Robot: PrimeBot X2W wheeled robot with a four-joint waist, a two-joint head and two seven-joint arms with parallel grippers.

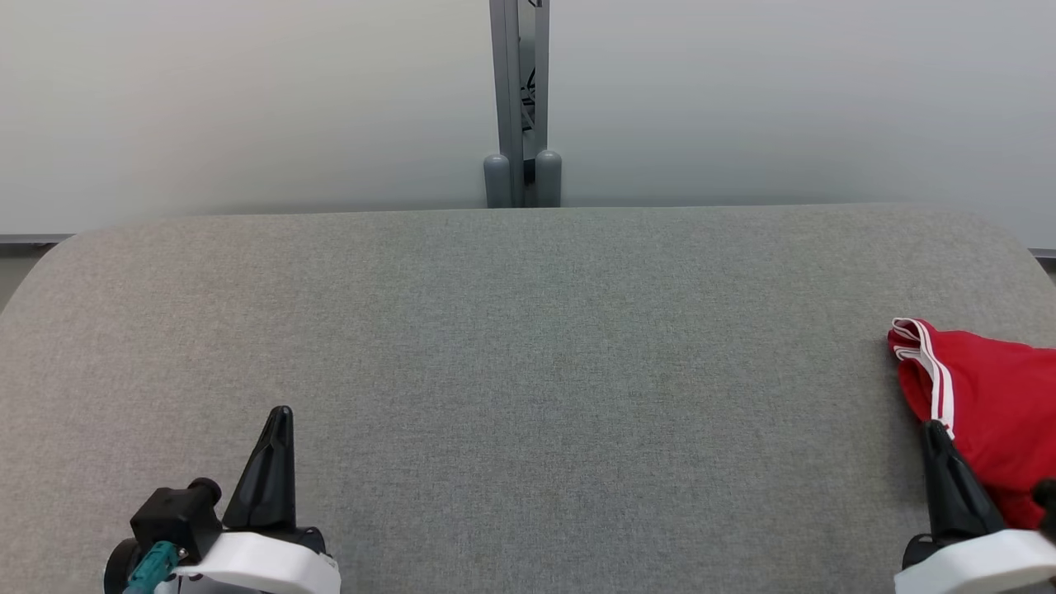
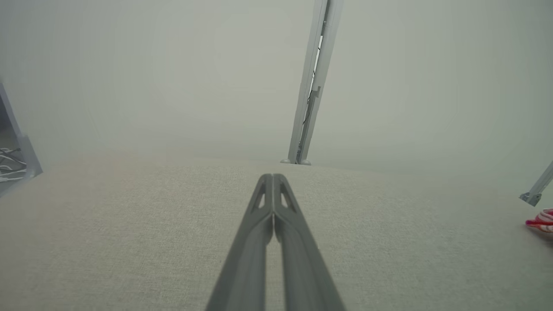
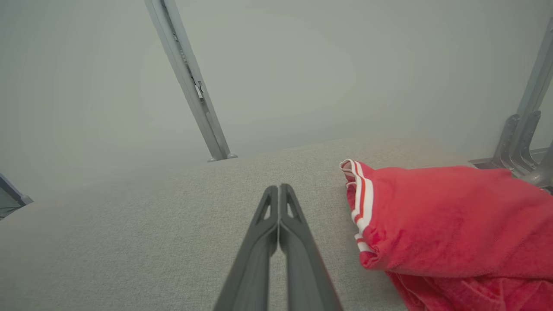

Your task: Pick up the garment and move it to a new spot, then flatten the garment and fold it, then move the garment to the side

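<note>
Left gripper [image 1: 280, 415] and right gripper [image 1: 931, 429] are both clenched, empty. Red garment [image 1: 990, 404] sits bunched at the right end of the grey counter [image 1: 528, 346], striped hem [image 1: 931, 363] pointing toward the middle; pale wall [image 1: 247, 99] behind.

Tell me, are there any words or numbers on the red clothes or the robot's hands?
None can be read anywhere.
The red garment shows only white stripes, no label or logo.
The left gripper and right gripper are plain dark, with no marks.
The grey table carries no writing.
</note>
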